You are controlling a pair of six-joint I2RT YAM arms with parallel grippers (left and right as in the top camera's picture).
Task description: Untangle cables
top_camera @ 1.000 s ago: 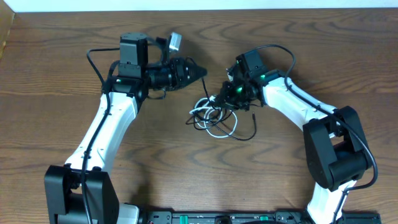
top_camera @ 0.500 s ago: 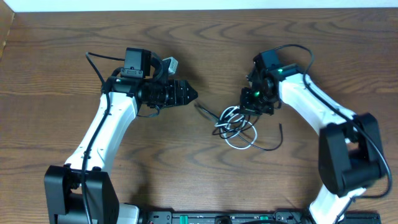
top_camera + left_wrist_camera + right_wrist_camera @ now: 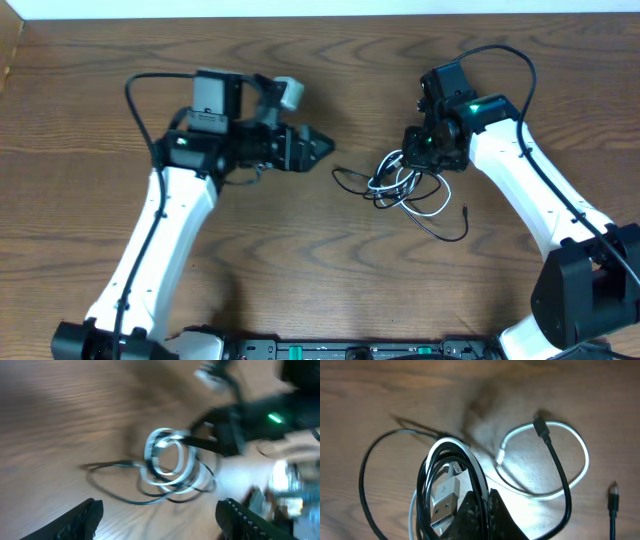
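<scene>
A tangle of black and white cables (image 3: 398, 190) lies on the wooden table right of centre. My right gripper (image 3: 418, 162) is shut on a few black and white strands at the tangle's upper right; in the right wrist view its gripper (image 3: 487, 499) pinches them beside a white USB plug (image 3: 443, 501). A white loop (image 3: 572, 445) and a black strand spread to the right. My left gripper (image 3: 322, 148) hovers left of the tangle, open and empty, a short way from a black cable loop (image 3: 340, 175). In the left wrist view the cables (image 3: 167, 460) lie ahead of the open gripper (image 3: 162, 520).
A loose black cable end (image 3: 465, 214) trails toward the lower right of the tangle. Bare wooden table (image 3: 300, 270) surrounds the bundle. The arm bases stand along the front edge.
My left gripper has opened and shifted down and slightly right. The right arm has moved right, dragging the cable bundle with it.
</scene>
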